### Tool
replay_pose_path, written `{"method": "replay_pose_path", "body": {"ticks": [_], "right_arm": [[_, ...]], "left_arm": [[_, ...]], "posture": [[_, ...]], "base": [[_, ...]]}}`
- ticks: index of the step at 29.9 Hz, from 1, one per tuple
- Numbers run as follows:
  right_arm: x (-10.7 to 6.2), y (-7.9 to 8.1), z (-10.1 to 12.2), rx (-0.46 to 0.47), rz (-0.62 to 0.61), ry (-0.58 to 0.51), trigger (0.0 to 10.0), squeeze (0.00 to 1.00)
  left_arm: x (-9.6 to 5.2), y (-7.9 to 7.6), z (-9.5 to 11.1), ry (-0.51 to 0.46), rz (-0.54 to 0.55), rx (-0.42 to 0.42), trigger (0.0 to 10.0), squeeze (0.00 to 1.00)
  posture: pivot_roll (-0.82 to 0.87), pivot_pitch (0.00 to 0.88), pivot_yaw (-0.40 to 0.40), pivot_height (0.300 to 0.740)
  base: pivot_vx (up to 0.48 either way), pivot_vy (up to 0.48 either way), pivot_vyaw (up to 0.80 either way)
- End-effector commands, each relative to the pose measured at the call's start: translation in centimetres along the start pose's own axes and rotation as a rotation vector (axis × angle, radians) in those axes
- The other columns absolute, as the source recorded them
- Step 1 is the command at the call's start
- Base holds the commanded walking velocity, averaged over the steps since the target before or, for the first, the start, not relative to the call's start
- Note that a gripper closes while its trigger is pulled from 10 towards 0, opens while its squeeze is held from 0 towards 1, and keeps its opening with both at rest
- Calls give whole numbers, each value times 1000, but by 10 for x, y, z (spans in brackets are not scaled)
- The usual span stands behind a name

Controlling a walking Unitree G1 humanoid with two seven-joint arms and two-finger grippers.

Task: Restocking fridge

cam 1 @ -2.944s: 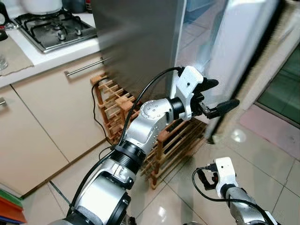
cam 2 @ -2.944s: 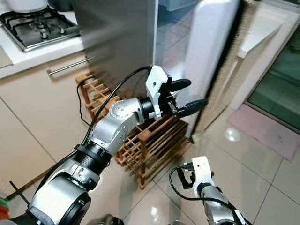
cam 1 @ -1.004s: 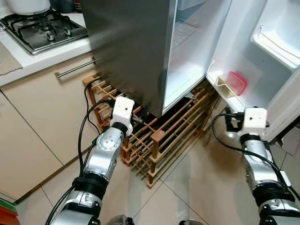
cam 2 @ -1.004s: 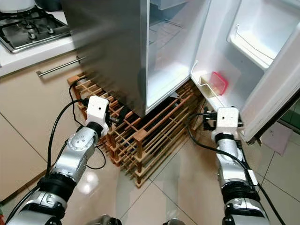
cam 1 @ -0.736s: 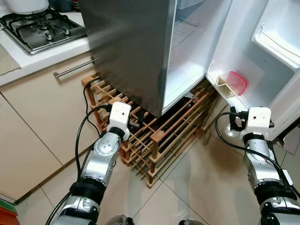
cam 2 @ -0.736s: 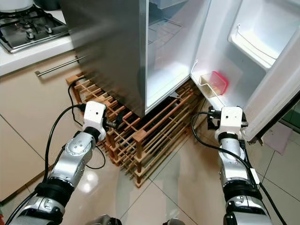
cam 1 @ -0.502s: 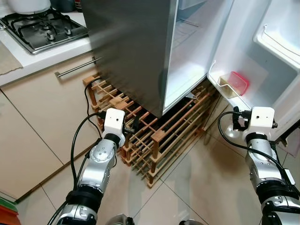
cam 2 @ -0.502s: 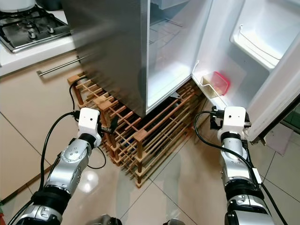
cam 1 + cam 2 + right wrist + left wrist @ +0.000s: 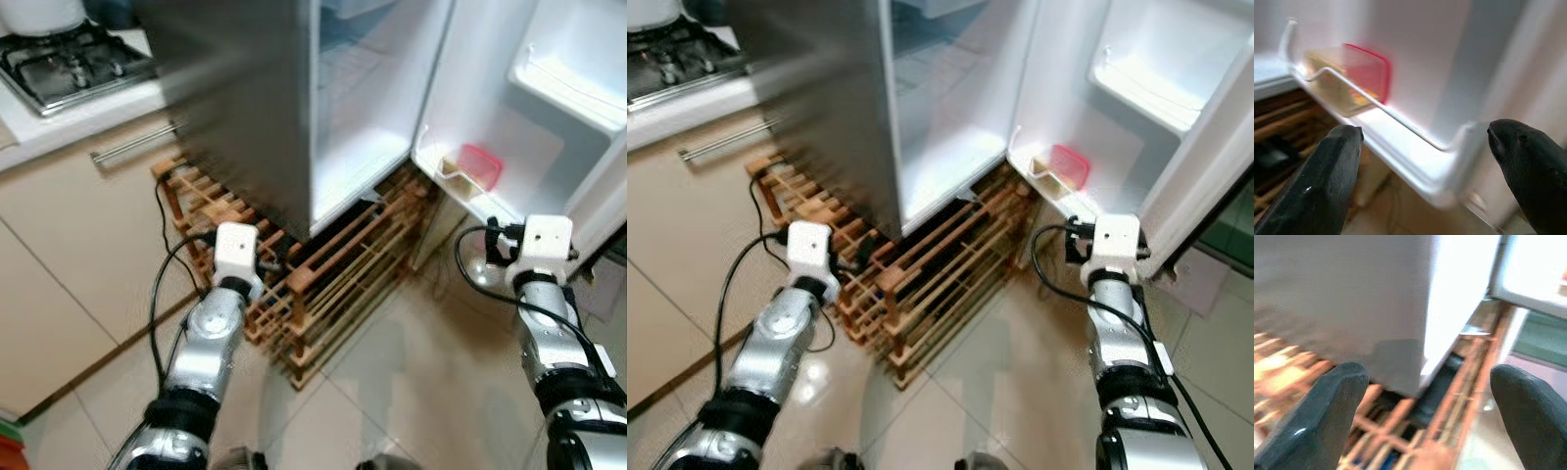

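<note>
The fridge (image 9: 245, 108) stands with its door (image 9: 549, 108) swung wide to its right, presumably so the shelves can be reached for restocking; its lit inside looks bare, and the one thing stored is a red-lidded box (image 9: 477, 167) in the lowest door shelf (image 9: 1400, 142). Both arms are held low in front of the fridge, carrying nothing, which suggests the goods are yet to be fetched; the left end effector (image 9: 1425, 421) points at the fridge's lower edge with its fingers (image 9: 1334, 416) spread and empty; the right end effector (image 9: 1425, 166) faces the door shelf just below the box, also spread and empty. A wooden rack (image 9: 333, 274) lies on the floor under and in front of the fridge, so footing there looks tight; a black cable (image 9: 162, 225) trails beside it. The floor (image 9: 411, 392) is glossy pale tile; left of the fridge runs a tabletop (image 9: 69, 113) with a gas hob (image 9: 69, 64) over beige cabinets (image 9: 78, 255); the head views are blurred.
</note>
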State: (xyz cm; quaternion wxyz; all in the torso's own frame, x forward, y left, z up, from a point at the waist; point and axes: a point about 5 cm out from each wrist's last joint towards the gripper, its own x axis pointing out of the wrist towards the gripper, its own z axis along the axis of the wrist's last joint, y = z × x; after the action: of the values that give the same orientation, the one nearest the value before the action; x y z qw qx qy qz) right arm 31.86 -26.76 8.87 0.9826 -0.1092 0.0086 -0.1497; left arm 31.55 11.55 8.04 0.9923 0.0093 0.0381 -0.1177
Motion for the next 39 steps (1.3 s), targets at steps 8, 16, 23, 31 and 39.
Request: {"method": "replay_pose_path", "body": {"ticks": [8, 16, 23, 31, 39], "right_arm": [[-3, 17, 1, 42, 108, -9, 10000, 0], [-32, 79, -8, 106, 419, 15, 10000, 0], [-37, 87, -8, 124, 443, 21, 10000, 0], [-33, 85, -4, 113, 451, 21, 10000, 4], [-30, 88, -3, 88, 448, 29, 10000, 12]], "left_arm": [[1, 10, 2, 6, 48, 16, 10000, 0], [4, 11, 5, -2, 51, 48, 10000, 0], [6, 7, 6, -9, 37, 59, 10000, 0], [8, 2, 8, -14, 37, 61, 10000, 0], [10, -5, 9, -20, 43, 57, 10000, 0]], "posture": [[-66, 0, -11, 730], [-66, 0, -13, 730], [-64, 0, -13, 730], [-54, 0, -20, 730], [-53, 0, -11, 730]], "base": [[63, -157, 0], [0, 0, 0], [0, 0, 620], [0, 0, 642], [0, -396, 611]]}}
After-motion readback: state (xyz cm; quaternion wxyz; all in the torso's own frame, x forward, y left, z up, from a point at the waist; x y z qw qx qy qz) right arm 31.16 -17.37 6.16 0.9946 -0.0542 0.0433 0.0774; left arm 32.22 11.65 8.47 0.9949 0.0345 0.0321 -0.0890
